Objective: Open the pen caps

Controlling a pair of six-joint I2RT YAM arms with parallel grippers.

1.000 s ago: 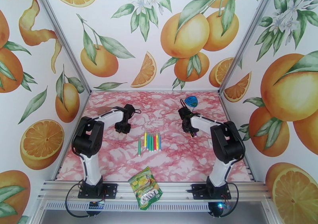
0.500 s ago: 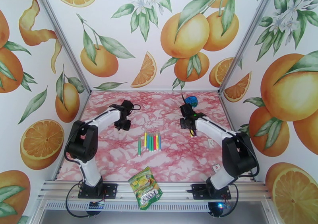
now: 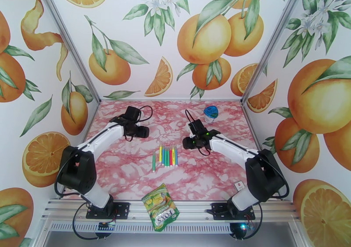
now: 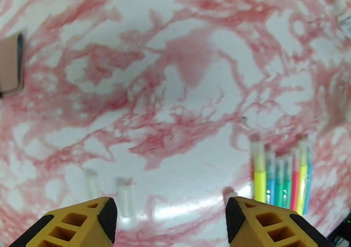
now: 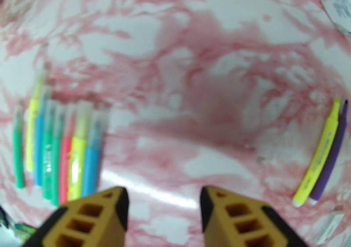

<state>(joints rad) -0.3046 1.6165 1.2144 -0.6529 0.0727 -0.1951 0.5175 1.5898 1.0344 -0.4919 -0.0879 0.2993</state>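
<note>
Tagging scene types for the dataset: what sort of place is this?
Probably a staged data-collection booth, not a real room: orange-print wall panels in an aluminium frame, a pink marble-pattern tabletop, and robot arms bolted to a rail.

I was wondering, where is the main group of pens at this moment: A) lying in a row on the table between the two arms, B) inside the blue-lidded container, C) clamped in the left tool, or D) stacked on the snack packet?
A: the pens lie side by side on the table, while the left tool and right tool are both open with nothing between their fingers.
</note>
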